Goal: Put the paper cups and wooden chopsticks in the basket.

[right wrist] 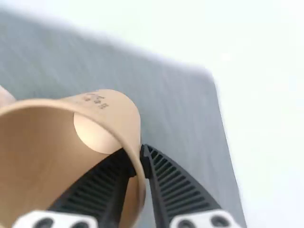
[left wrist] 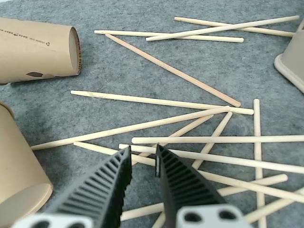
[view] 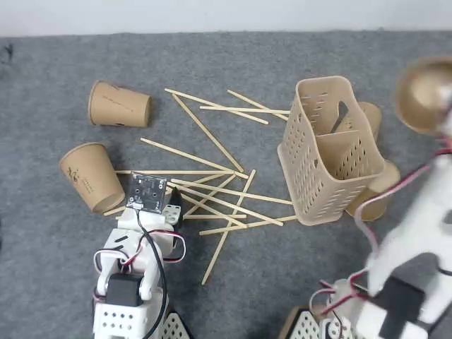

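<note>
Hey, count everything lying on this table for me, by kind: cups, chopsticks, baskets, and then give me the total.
Basket: 1
Paper cups: 5 (one in the right gripper, two behind the basket)
Wooden chopsticks: about 14; they overlap, so the count is not exact
Total: about 20

Dark print on the paper cups (view: 119,104) cannot be read
</note>
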`<state>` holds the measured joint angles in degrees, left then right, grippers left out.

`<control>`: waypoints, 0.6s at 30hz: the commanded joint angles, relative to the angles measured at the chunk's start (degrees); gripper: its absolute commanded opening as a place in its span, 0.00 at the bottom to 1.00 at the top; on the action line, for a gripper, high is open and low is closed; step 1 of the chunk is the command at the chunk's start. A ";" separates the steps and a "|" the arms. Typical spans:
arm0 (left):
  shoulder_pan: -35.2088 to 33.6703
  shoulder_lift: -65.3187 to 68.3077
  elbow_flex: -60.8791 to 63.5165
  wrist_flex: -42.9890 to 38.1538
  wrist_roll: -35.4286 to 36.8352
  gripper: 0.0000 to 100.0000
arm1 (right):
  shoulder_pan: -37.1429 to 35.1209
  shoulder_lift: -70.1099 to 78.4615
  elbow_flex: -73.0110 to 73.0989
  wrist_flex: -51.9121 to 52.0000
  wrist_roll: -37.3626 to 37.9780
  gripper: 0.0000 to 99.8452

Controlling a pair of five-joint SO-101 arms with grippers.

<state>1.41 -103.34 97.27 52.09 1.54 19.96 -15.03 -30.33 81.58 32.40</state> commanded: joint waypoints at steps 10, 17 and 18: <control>0.35 -0.70 -0.84 0.00 -0.53 0.09 | -20.18 10.42 -6.42 -0.48 -23.47 0.01; 0.44 -0.70 -0.84 0.00 -0.53 0.09 | -18.59 18.95 -18.99 15.52 -31.12 0.01; 0.44 -0.70 -0.84 -0.09 -0.53 0.09 | -18.59 19.91 -20.31 17.80 -31.03 0.01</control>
<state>1.41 -103.34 97.27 52.09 1.54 0.70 3.69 -44.75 93.71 2.86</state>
